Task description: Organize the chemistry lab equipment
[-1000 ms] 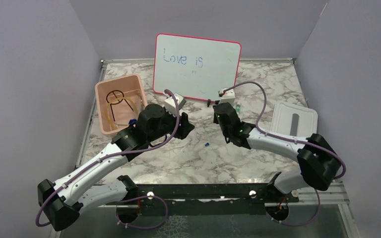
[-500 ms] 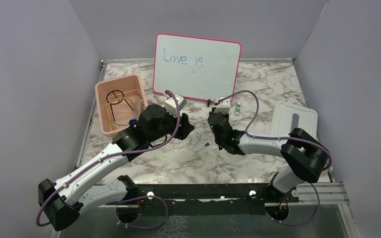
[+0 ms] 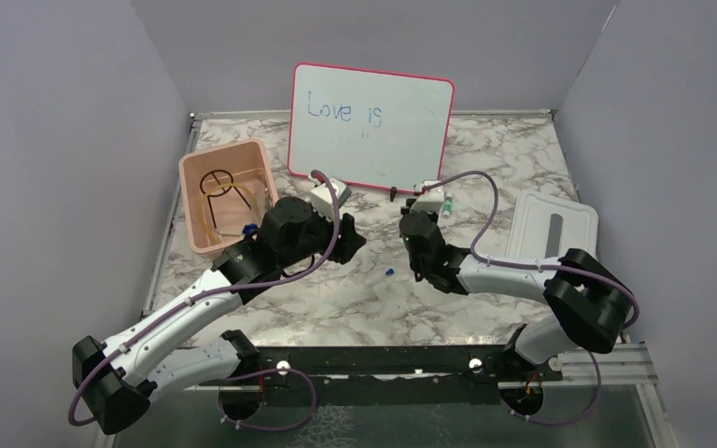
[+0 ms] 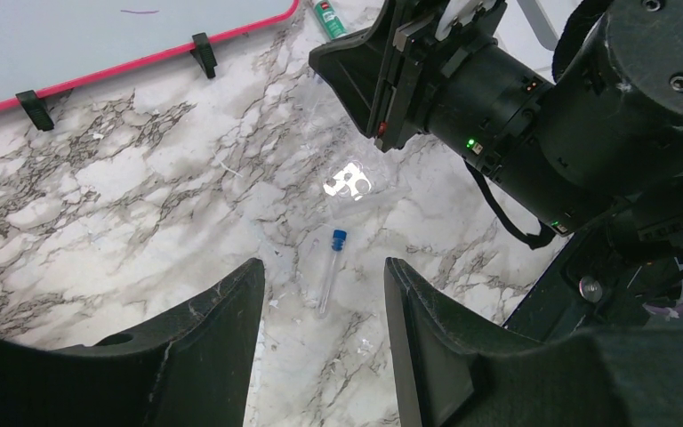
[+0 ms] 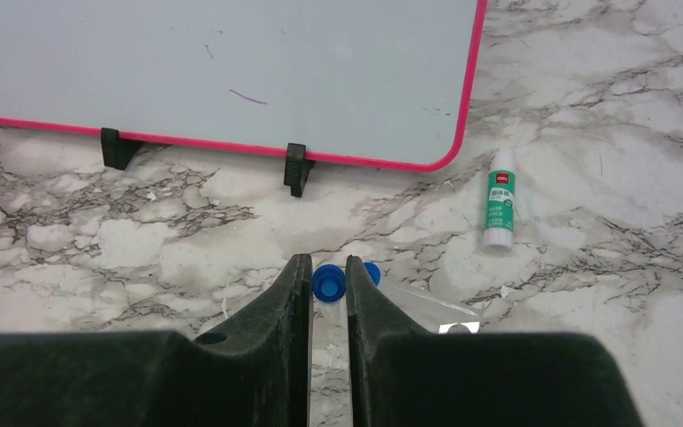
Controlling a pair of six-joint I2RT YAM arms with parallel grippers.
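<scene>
Right gripper (image 5: 327, 270) shifted, pinching blue-capped tube (image 5: 329, 285)

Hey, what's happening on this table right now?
Two robot arms are tidying lab gear. The right gripper is pinched around a blue-capped tube near the whiteboard. The left gripper hangs open above a second tube lying on the marble table. A pink bin holds a wire tripod.

Left pincer (image 4: 322, 271) open, angled down; right pincer (image 5: 326, 263) clamped on blue-capped tube (image 5: 328, 284).
</scene>
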